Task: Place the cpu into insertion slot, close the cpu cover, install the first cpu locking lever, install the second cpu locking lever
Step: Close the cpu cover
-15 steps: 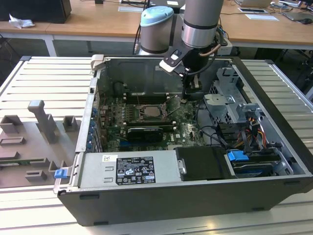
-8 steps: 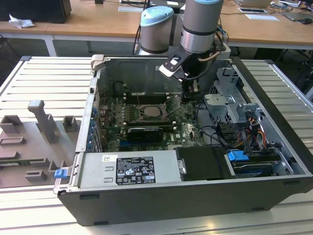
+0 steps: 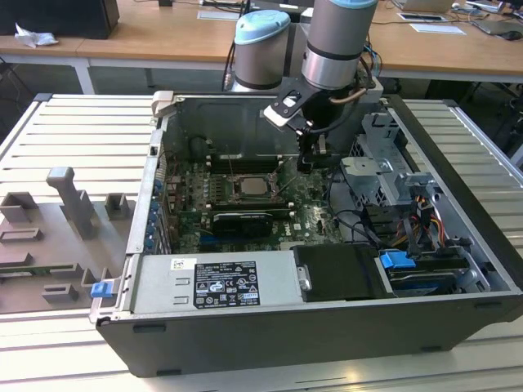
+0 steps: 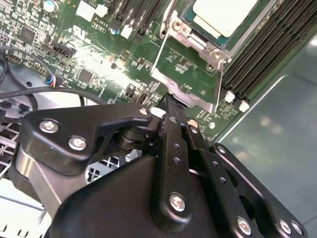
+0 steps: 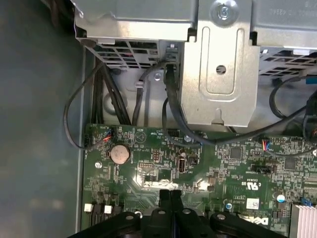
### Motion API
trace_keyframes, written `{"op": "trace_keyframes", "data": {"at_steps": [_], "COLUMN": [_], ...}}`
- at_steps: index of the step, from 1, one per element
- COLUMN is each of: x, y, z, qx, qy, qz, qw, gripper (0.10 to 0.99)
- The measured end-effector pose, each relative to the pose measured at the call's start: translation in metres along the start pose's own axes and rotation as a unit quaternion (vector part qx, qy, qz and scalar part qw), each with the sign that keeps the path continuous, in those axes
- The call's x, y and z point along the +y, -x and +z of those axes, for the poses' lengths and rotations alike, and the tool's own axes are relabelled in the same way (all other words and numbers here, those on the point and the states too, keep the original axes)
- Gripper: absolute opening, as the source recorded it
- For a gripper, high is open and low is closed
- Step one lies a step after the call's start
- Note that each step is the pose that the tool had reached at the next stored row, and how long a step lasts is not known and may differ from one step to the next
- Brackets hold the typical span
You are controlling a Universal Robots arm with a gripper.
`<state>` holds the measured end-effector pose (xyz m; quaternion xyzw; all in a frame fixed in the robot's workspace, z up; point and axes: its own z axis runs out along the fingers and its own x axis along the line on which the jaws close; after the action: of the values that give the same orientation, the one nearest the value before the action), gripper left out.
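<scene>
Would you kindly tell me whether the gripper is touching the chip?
Apart. In the second wrist view the gripper ends well short of the chip, with green circuit board showing between them.

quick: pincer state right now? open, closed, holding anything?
Pincer: closed, fingers pressed together, nothing visible between them, over the flat green circuit board.
</scene>
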<state>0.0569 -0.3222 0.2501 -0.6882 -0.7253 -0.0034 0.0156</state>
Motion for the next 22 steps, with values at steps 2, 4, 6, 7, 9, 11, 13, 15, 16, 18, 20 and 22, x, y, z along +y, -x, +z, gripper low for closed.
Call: {"op": "trace_keyframes", "data": {"at_steps": [2, 4, 6, 7, 9, 11, 13, 15, 16, 18, 20, 22], "x": [-0.0011, -0.0016, -0.0028, -0.0033, -0.0041, -0.0053, -0.0069, -0.0076, -0.0078, -0.0083, -0.0092, -0.0104], "y": [-0.0001, -0.0001, -0.0001, -0.0002, -0.0002, -0.0003, -0.0004, -0.0004, -0.0004, -0.0004, -0.0005, -0.0006], "z": [0.0, 0.0, 0.0001, 0.0001, 0.0001, 0.0001, 0.0002, 0.0002, 0.0002, 0.0002, 0.0002, 0.0002], "qx": [0.0, 0.0, 0.0, 0.0, 0.0, 0.0, 0.0, 0.0, 0.0, 0.0, 0.0, 0.0], "qy": [0.0, 0.0, 0.0, 0.0, 0.0, 0.0, 0.0, 0.0, 0.0, 0.0, 0.0, 0.0], "qz": [0.0, 0.0, 0.0, 0.0, 0.0, 0.0, 0.0, 0.0, 0.0, 0.0, 0.0, 0.0], "qw": [1.0, 1.0, 1.0, 1.0, 1.0, 1.0, 1.0, 1.0, 1.0, 1.0, 1.0, 1.0], "gripper": [0.106, 0.106, 0.106, 0.106, 0.106, 0.106, 0.106, 0.106, 0.106, 0.106, 0.106, 0.106]}}
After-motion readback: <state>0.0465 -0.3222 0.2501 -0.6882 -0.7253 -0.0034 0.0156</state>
